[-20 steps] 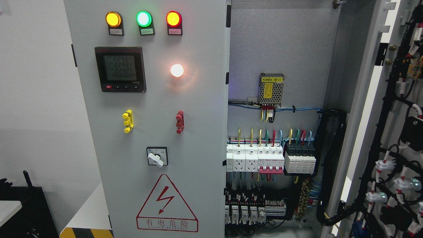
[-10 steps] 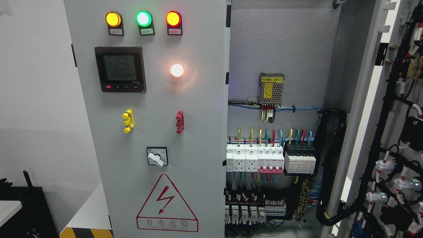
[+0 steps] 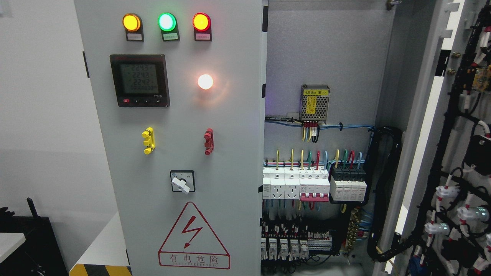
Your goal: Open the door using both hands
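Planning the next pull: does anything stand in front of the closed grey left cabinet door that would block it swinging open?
Nothing visible does. The closed grey left cabinet door has no object in front of it; neither robot hand is in view. The grey right door is already swung open.

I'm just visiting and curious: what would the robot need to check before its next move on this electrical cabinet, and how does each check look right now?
1. Right door swung open: ok, the wiring inside shows.
2. Left door open: not ok, it faces the camera, closed.
3. Robot hands in view: not ok, neither shows.
4. Cabinet powered: three top lamps and the meter are lit, so care is needed.
5. Handle on the left door: cannot tell, only a knob switch and coloured clips are seen.
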`<action>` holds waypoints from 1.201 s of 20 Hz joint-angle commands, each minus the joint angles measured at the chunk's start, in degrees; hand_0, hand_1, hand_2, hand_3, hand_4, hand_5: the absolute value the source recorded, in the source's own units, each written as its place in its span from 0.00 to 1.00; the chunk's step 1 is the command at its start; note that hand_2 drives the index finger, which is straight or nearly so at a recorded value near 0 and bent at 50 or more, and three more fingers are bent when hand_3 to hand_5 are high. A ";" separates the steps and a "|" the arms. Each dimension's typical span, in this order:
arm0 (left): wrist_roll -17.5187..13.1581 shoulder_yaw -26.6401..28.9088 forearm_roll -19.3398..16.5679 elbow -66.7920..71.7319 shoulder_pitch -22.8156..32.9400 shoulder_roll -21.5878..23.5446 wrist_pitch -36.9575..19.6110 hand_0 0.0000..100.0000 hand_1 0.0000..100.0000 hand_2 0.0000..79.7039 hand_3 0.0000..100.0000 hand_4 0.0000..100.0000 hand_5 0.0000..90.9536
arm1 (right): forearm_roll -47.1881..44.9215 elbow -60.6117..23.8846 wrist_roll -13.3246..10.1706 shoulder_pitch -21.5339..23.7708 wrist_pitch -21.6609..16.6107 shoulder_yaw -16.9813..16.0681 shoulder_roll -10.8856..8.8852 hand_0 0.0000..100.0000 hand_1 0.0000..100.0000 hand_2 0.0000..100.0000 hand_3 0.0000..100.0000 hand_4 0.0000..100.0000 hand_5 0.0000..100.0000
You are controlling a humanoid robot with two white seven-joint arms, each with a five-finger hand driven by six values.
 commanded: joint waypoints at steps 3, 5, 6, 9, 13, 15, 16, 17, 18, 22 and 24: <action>0.91 10.93 -1.04 4.61 -1.33 -3.34 -0.65 0.12 0.39 0.00 0.00 0.00 0.00 | 0.02 -16.66 4.07 3.81 -9.30 1.06 -0.85 0.58 0.12 0.00 0.00 0.00 0.00; 1.78 11.19 -1.12 4.70 -1.33 -3.52 -0.65 0.12 0.39 0.00 0.00 0.00 0.00 | 0.02 -18.67 4.96 3.99 -12.30 1.76 -1.81 0.58 0.12 0.00 0.00 0.00 0.00; 2.57 11.28 -1.12 4.61 -1.33 -3.69 -0.65 0.12 0.39 0.00 0.00 0.00 0.00 | -0.07 -20.17 5.13 4.34 -12.92 2.37 -2.16 0.58 0.12 0.00 0.00 0.00 0.00; 3.98 11.37 -1.04 4.61 -1.33 -3.78 -0.73 0.12 0.39 0.00 0.00 0.00 0.00 | -0.07 -26.57 5.14 7.40 -14.50 3.34 -2.60 0.58 0.12 0.00 0.00 0.00 0.00; 3.99 11.37 -1.12 4.79 -1.33 -3.78 -0.65 0.12 0.39 0.00 0.00 0.00 0.00 | -0.07 -33.44 5.14 11.54 -19.68 4.66 -3.83 0.59 0.10 0.00 0.00 0.00 0.00; 3.99 11.37 -3.56 4.79 -1.33 -3.78 -0.47 0.12 0.39 0.00 0.00 0.00 0.00 | -0.16 -34.68 5.05 12.34 -24.50 5.54 -5.76 0.59 0.09 0.00 0.00 0.00 0.00; 3.99 11.37 -5.59 4.79 -1.33 -3.78 -0.30 0.12 0.39 0.00 0.00 0.00 0.00 | -0.16 -34.77 4.96 12.34 -26.62 5.63 -6.20 0.60 0.07 0.00 0.00 0.00 0.00; 3.99 11.37 -6.65 4.79 -1.33 -3.78 -0.21 0.12 0.39 0.00 0.00 0.00 0.00 | -0.16 -35.03 4.96 12.34 -28.29 5.72 -6.29 0.61 0.05 0.00 0.00 0.00 0.00; 3.99 11.37 -7.36 4.79 -1.33 -3.78 0.05 0.12 0.39 0.00 0.00 0.00 0.00 | -0.16 -35.73 4.96 12.43 -29.88 5.72 -6.47 0.62 0.02 0.00 0.00 0.00 0.00; 3.99 11.19 -7.63 4.61 -1.33 -3.78 4.42 0.12 0.39 0.00 0.00 0.00 0.00 | -0.16 -43.27 4.96 15.67 -31.39 5.63 -6.82 0.60 0.00 0.00 0.01 0.00 0.00; 3.90 11.19 -7.80 4.61 -1.42 -3.78 7.08 0.12 0.39 0.00 0.00 0.00 0.00 | -0.16 -46.97 4.96 17.51 -31.47 5.63 -6.73 0.59 0.00 0.00 0.02 0.00 0.00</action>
